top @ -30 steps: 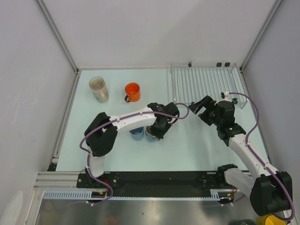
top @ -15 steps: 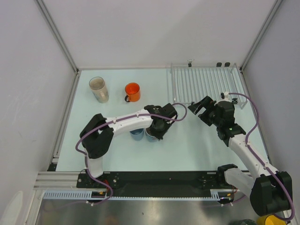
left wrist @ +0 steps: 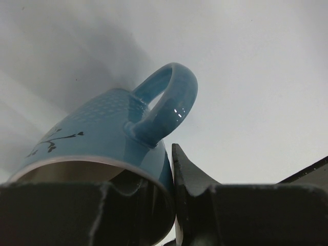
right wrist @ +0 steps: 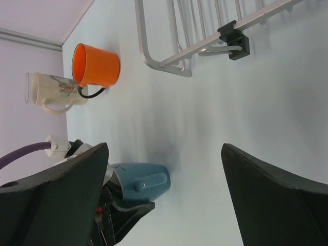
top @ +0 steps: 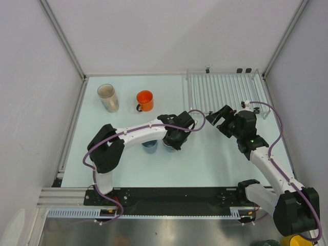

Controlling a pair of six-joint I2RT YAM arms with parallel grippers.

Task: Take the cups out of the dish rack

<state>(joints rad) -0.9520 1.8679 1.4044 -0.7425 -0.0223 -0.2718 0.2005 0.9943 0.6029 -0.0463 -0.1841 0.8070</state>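
Against the frame half a second earlier, the left hand point(top: 173, 138) and the teal-blue mug point(left wrist: 113, 128) it clamps by the wall sit slightly further toward 3 o'clock. The mug is mid-desk point(top: 205, 164), just beside the light-blue cup point(top: 149, 147). The right hand point(top: 218, 116) is released and empty, at 6 o'clock of the dish rack point(top: 225, 89). The left arm covers most of the held mug. Whether the mug's base touches the desk cannot be told.
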